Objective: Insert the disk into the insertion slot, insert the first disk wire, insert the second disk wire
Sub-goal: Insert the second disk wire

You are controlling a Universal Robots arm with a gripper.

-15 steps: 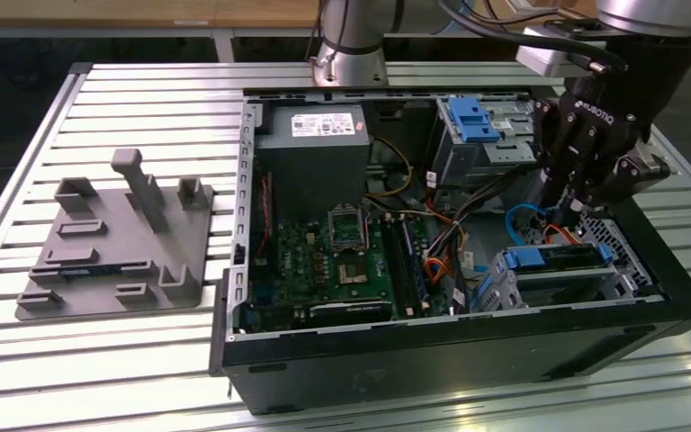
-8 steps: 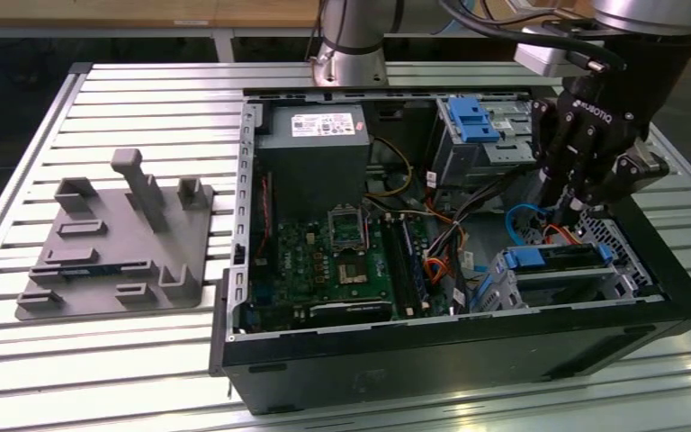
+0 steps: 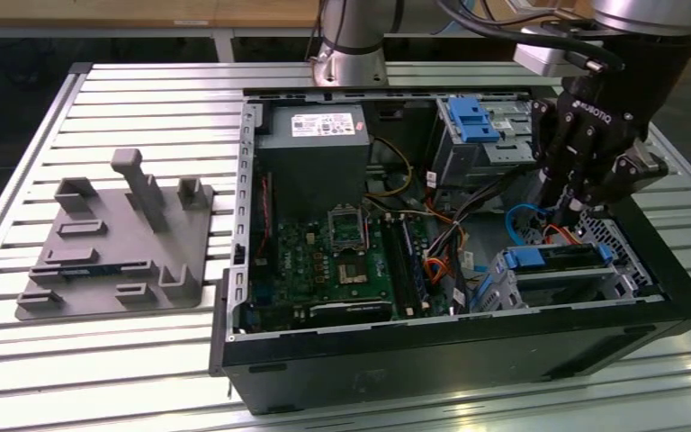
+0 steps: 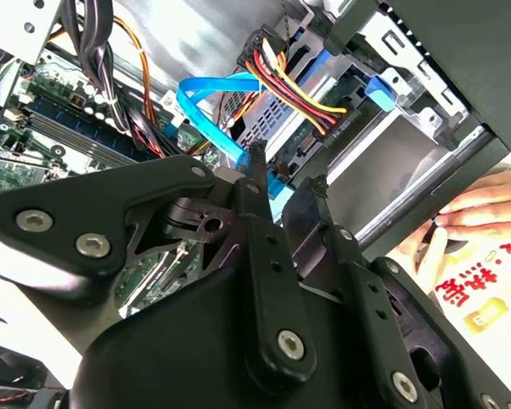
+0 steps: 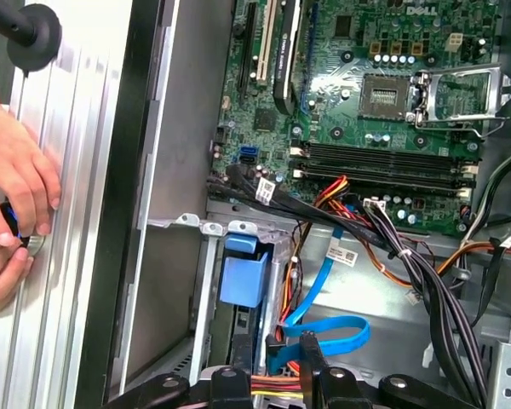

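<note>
The jaws of the black gripper [image 3: 565, 214] are part open at a flat blue cable [image 4: 206, 109] above the perforated metal insertion slot [image 3: 615, 236], near the worktop's [image 3: 141, 108] right edge, where the blue-framed disk [image 3: 552, 262] is sitting inside the open computer case [image 3: 466, 351].

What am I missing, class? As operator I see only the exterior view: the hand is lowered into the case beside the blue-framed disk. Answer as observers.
Observer: In the first wrist view, a person's hands rest on the ribbed table outside the case.
Operator: And around the hand?
Observer: In the second wrist view, a flat blue cable runs down right to the hand.
Operator: Any other wires there?
Observer: A red, yellow and black wire bundle lies just beyond that cable.
</note>
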